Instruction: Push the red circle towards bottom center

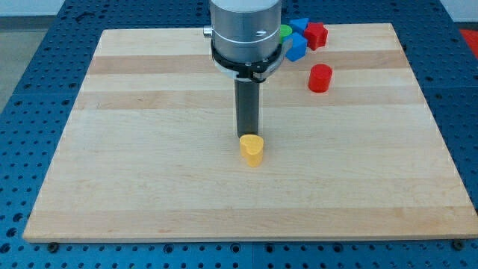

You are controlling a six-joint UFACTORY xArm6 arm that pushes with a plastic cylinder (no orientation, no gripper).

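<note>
The red circle, a short red cylinder, stands alone on the wooden board at the view's upper right. My tip rests on the board near the centre, well to the left of and below the red circle, just above a yellow heart-shaped block and touching or nearly touching it.
A cluster of blocks sits at the view's top, partly hidden behind the arm: a red star-like block, a blue block, another blue block and a green block. The board lies on a blue perforated table.
</note>
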